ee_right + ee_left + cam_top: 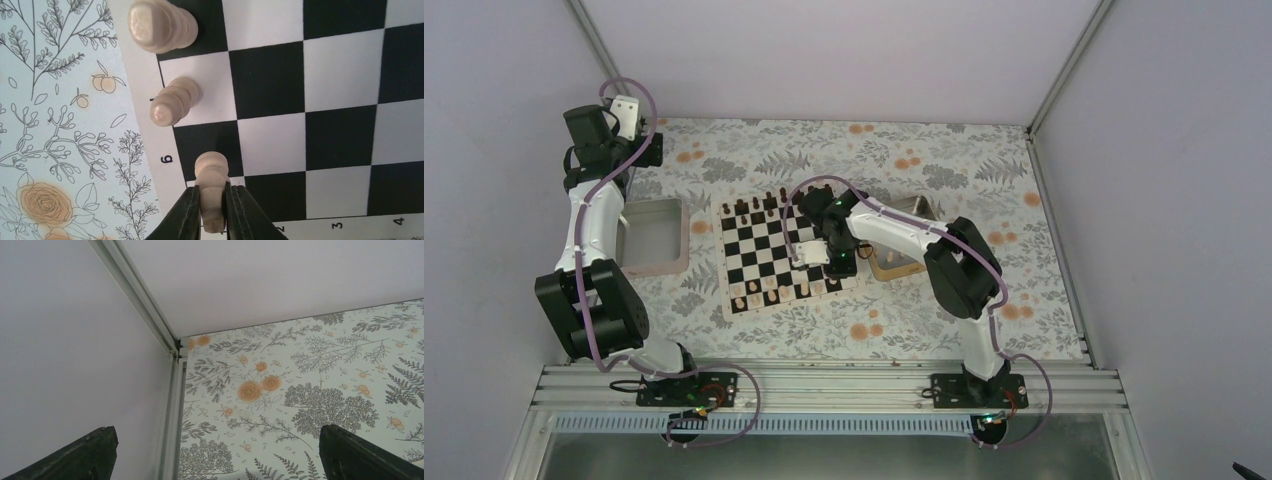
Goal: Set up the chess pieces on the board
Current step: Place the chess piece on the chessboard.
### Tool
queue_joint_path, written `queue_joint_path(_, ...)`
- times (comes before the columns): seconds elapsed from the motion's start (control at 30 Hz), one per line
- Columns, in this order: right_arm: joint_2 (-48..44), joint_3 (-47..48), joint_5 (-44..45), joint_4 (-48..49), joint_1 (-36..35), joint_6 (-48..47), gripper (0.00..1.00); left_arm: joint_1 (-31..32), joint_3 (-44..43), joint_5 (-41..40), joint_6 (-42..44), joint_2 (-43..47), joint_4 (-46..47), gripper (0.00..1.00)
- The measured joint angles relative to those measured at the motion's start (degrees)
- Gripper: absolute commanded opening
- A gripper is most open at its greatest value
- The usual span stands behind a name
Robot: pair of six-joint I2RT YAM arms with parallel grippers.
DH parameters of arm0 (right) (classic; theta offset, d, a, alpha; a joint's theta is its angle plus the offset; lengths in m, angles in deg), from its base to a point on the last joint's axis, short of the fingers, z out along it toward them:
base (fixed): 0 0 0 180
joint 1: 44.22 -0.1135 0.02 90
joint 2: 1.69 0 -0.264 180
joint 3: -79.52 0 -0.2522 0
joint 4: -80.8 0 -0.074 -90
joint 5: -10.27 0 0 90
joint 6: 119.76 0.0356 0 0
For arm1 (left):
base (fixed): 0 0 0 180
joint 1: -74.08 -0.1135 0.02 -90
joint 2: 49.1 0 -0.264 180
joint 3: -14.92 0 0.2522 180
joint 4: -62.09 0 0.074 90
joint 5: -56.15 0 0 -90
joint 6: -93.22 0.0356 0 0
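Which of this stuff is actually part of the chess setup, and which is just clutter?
Job:
- board
- dark pieces, standing along the board's far edge
- light wood pieces
- right gripper, jaws around one of them

Lying about:
- pale tray, left of the board
- gold tin tray, partly under the right arm

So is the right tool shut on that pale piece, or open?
Shut on it: the right tool's fingers touch the piece on both sides, near the board's corner.
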Motion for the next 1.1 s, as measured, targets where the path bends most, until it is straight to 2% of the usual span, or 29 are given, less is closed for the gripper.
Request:
queue_joint_path(0.67, 2.19, -0.72, -0.17, 0.04, -0.02, 0.11, 0.15, 0.0, 0.0, 0.28, 0.0, 0.0, 0.02, 1.0)
queue_joint_path(0.8, 2.21, -0.72, -0.17, 0.07, -0.04, 0.11, 0.22, 0.0, 0.0, 0.31, 0.02, 0.0, 0.02, 1.0)
queue_joint_path(0.9, 2.34, -0.72, -0.15, 0.07, -0.07, 0.33, 0.31, 0.0, 0.02, 0.31, 0.02, 0.0, 0.02, 1.0)
queue_joint_path(1.1, 2.32, -0.72, -0.02, 0.04, -0.07, 0.57, 0.37, 0.0, 0.02, 0.33, 0.02, 0.0, 0.02, 1.0)
